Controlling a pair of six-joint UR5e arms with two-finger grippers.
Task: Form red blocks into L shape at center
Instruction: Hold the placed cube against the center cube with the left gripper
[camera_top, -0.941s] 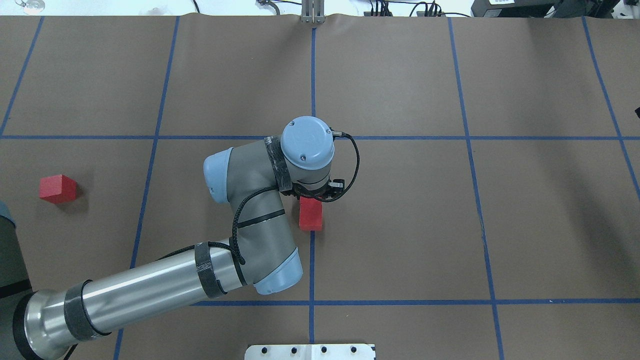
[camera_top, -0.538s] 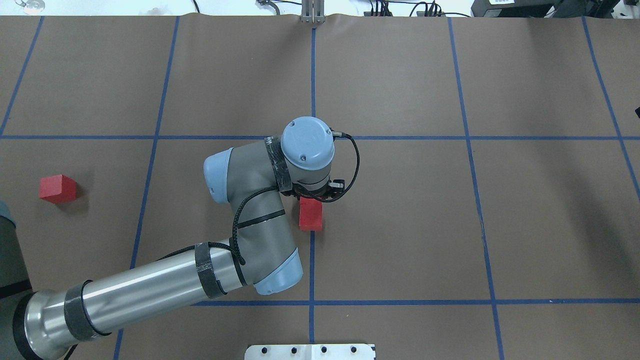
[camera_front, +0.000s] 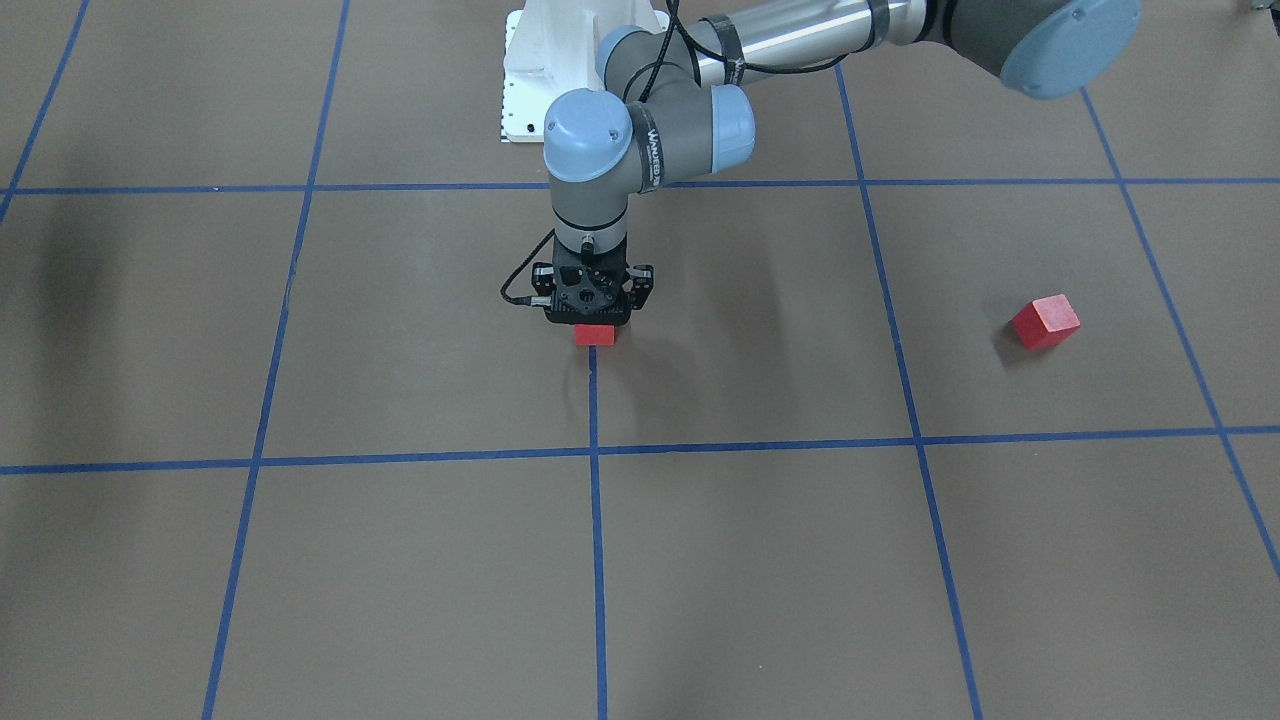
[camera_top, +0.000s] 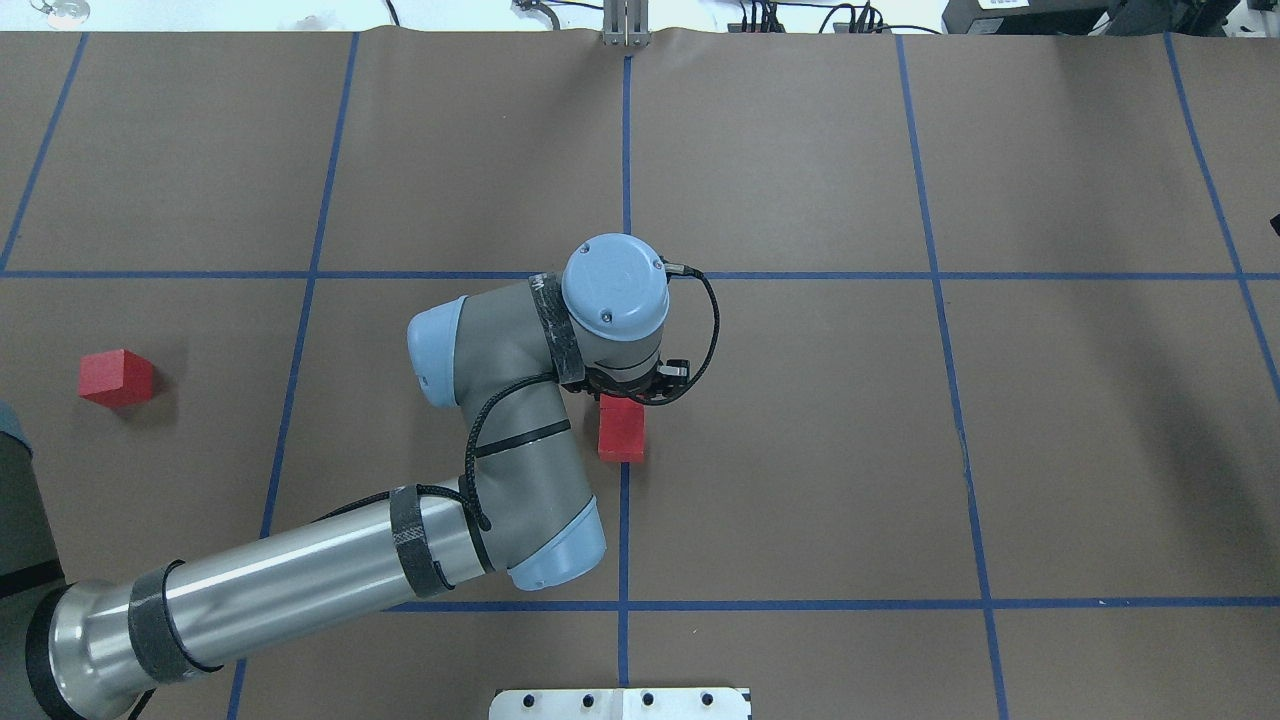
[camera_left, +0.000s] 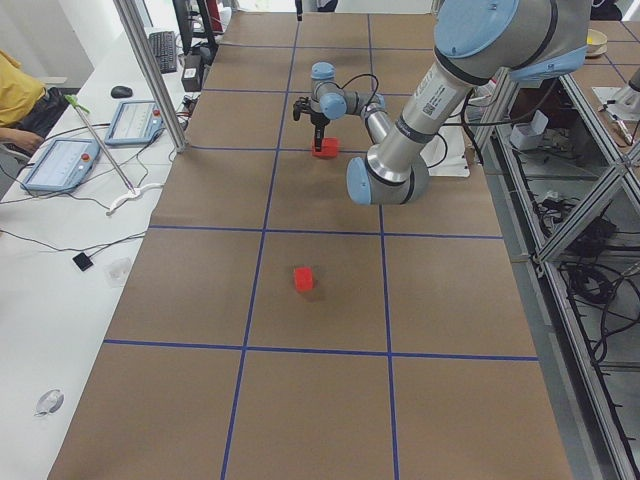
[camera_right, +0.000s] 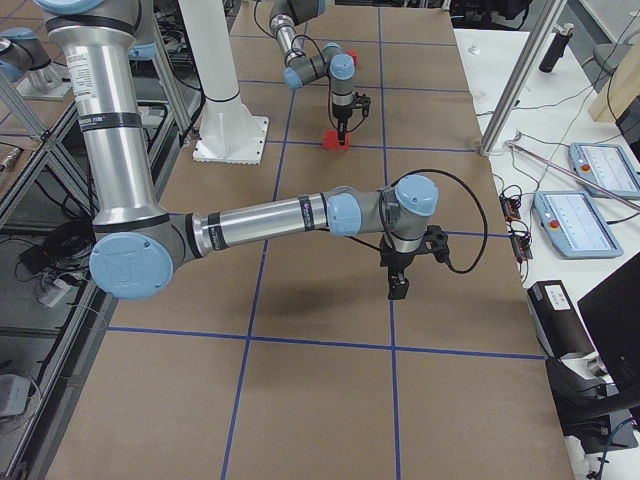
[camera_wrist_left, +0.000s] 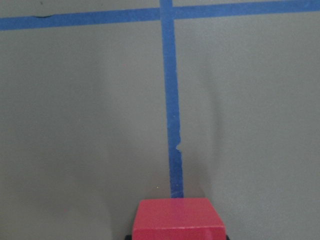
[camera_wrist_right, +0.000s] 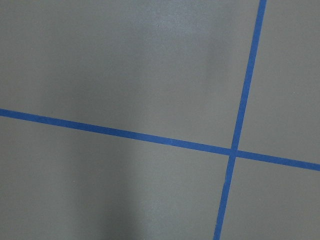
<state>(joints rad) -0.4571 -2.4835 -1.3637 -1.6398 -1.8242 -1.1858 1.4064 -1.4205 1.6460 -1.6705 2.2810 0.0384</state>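
Observation:
One red block (camera_top: 117, 377) lies alone far to the left, also seen in the front view (camera_front: 1045, 322) and the left view (camera_left: 304, 279). A red strip longer than one cube (camera_top: 621, 432) lies on the central blue line (camera_top: 623, 520), its far end hidden under my left wrist. My left gripper (camera_front: 596, 318) points straight down at the center, and its jaws look shut on a red block (camera_front: 596, 335). That block fills the bottom edge of the left wrist view (camera_wrist_left: 178, 217). My right gripper (camera_right: 398, 285) hangs over bare paper; I cannot tell if it is open.
The white base plate (camera_top: 620, 703) sits at the near table edge. My right arm (camera_right: 300, 212) reaches across the table's right end. Its wrist view shows only a blue tape crossing (camera_wrist_right: 233, 150). Operator desks with tablets (camera_left: 60, 160) flank the far side.

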